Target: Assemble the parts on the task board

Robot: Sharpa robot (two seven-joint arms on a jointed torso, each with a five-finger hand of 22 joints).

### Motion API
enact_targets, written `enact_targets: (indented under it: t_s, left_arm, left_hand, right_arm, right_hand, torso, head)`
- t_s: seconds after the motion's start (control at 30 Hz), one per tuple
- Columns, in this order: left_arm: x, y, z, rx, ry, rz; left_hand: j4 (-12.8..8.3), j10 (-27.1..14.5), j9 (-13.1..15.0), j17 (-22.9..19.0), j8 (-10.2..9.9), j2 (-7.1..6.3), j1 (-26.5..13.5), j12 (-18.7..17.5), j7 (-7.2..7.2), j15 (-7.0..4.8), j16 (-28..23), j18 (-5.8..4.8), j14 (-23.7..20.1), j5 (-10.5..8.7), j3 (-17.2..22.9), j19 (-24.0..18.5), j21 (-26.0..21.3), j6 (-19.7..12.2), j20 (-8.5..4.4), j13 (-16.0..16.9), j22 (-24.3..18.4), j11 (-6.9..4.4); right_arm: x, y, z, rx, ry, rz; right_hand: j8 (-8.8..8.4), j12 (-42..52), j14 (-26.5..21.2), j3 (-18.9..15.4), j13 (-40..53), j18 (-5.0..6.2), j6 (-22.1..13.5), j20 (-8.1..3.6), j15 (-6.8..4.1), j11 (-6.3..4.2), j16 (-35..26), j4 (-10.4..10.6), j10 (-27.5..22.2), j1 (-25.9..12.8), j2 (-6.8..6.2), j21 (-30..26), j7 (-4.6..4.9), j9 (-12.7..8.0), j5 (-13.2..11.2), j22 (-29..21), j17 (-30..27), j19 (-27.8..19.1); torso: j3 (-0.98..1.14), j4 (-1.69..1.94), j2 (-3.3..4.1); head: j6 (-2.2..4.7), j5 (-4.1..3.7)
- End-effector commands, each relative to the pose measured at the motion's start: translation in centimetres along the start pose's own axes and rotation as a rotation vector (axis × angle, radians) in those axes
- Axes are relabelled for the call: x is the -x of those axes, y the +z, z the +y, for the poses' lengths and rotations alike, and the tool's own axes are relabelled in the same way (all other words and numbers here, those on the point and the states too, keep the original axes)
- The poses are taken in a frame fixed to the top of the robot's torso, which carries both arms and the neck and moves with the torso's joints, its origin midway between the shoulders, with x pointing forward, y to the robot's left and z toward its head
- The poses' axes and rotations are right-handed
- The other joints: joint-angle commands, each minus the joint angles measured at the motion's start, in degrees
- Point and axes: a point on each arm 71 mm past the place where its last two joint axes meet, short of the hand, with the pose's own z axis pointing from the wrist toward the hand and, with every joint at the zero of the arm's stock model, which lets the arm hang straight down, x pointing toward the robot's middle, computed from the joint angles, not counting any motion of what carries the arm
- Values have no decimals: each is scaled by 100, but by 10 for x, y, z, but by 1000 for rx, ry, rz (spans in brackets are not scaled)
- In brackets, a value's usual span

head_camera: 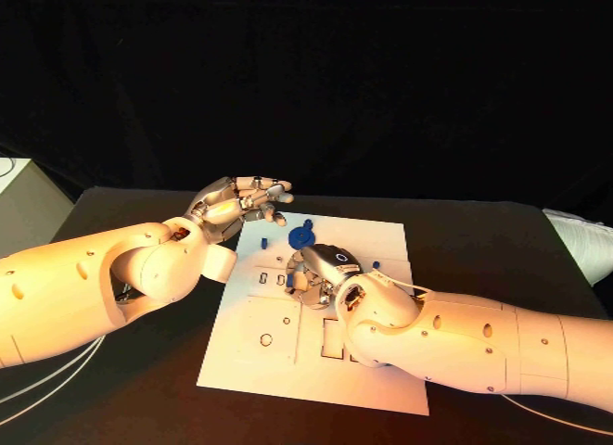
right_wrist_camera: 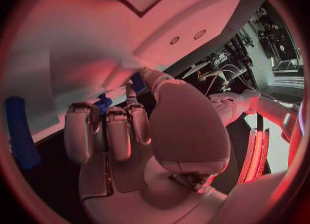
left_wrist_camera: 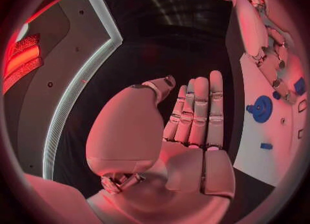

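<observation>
The task board (head_camera: 320,352) is sitting flat in the middle of the black table (head_camera: 493,232), white, with a bunch of slots and little cutouts in it. Near its far edge a round blue part (head_camera: 302,233) is standing up off the plate, and a small blue peg (head_camera: 263,243) is poking up a bit to the left of it, closer to the left arm. The left wrist view is showing that same round blue part (left_wrist_camera: 261,109) as a disc with holes in it, plus a small blue piece (left_wrist_camera: 266,145) and a blue block (left_wrist_camera: 299,85) sitting on the board (left_wrist_camera: 271,152).

The left hand (head_camera: 242,200) is hanging over the board's far left corner, holding nothing. From its own wrist camera the left hand (left_wrist_camera: 187,126) is showing its palm with the fingers (left_wrist_camera: 199,111) straight and side by side, thumb off to one side, so it's loosely spread and empty.

The right hand (head_camera: 320,272) is down over the middle of the board, fingers curled toward the plate. In the right wrist view the right hand (right_wrist_camera: 139,131) is holding its fingertips (right_wrist_camera: 82,131) close above the board (right_wrist_camera: 97,43), and there's a small blue part (right_wrist_camera: 137,83) at the tips of the thumb and a finger. It looks pinched there, though honestly I can't tell for sure how tight the hold is. A long blue piece (right_wrist_camera: 20,131) is standing off to the side on the same board.
</observation>
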Motion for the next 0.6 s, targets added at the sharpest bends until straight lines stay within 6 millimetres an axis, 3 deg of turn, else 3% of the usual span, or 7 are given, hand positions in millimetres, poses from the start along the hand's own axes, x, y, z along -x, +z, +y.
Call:
enact_targets:
  t_s: [0.03, 0.23, 0.33, 0.37, 0.4, 0.5, 0.6]
  left_arm:
    - [-2, 0, 0, -4, -11, 19]
    - [-2, 1, 0, -3, -11, 20]
    - [-2, 1, 0, -3, -11, 18]
    - [-1, 1, 0, -4, -10, 15]
    - [0, 1, 0, -5, -7, 8]
    - [3, 1, 0, -5, 5, -12]
    - [10, 1, 0, -3, 24, -36]
  left_hand:
    - [7, -45, 9, -5, 38, 17, -14, 32, 37, 5, 36, 74, -26, -3, 22, -33, 37, -32, -4, 8, 10, 8]
    - [7, -45, 9, -5, 38, 17, -14, 32, 37, 5, 36, 74, -26, -3, 22, -33, 37, -32, -4, 8, 10, 8]
    - [7, -45, 9, -5, 38, 17, -14, 32, 37, 5, 36, 74, -26, -3, 22, -33, 37, -32, -4, 8, 10, 8]
    - [7, -45, 9, -5, 38, 17, -14, 32, 37, 5, 36, 74, -26, -3, 22, -33, 37, -32, -4, 8, 10, 8]
    - [12, -55, 13, -15, 41, 16, -24, 38, 38, 7, 40, 74, -29, -4, 24, -43, 47, -39, -2, 13, 14, 10]
    - [12, -56, 13, -15, 41, 15, -23, 38, 38, 7, 41, 74, -30, -4, 24, -44, 47, -40, -2, 13, 15, 10]
    - [3, -76, 13, -23, 36, -2, -19, 36, 42, 8, 42, 75, -35, -3, 24, -51, 55, -58, -1, 14, 19, 13]
  right_arm:
    - [-2, 0, -1, 2, -5, 20]
    - [-1, 0, -2, 6, 13, 8]
    - [0, -1, -2, 12, 26, 1]
    - [0, -1, -1, 15, 31, -3]
    - [1, -2, 0, 20, 40, -9]
    - [3, -6, 2, 34, 61, -22]
    - [6, -12, 4, 63, 94, -24]
  right_hand:
    - [-44, -56, 526, -1, 701, 8, -63, 34, 48, 7, -27, 27, -68, -24, -18, -36, 13, -17, 4, 801, 1260, 188]
    - [-234, -636, 513, -125, 209, 38, -379, 97, 118, 90, -51, 58, -590, -23, -93, -182, 103, -115, -47, 703, 1216, 125]
    - [-367, -752, 509, -617, 81, 46, -564, 153, 180, 153, -56, 158, -717, 37, -50, -221, 167, -178, 171, 685, 1208, 113]
    - [-427, -803, 504, -990, 15, 49, -629, 176, 195, 176, -65, 237, -777, 115, 9, -238, 195, -205, 170, 678, 1192, 109]
    - [-526, -829, 496, -1662, -58, 54, -693, 210, 229, 212, -80, 416, -830, 385, 170, -265, 232, -249, 123, 670, 1164, 104]
    - [-594, -856, 489, -1939, -117, 64, -732, 226, 246, 234, -91, 430, -877, 401, 204, -312, 255, -276, 61, 644, 1145, 87]
    - [-604, -859, 488, -1975, -126, 66, -737, 229, 249, 238, -94, 431, -884, 398, 202, -324, 258, -280, 44, 637, 1140, 83]
  torso:
    - [0, 0, 2]
    - [3, -1, 4]
    - [5, -1, 3]
    - [5, -2, 1]
    - [4, -2, 0]
    - [7, -5, -6]
    - [10, -18, -28]
  head:
    - [4, 0]
    - [11, 15]
    - [12, 7]
    - [11, 9]
    - [12, 12]
    - [30, 17]
    - [42, -4]
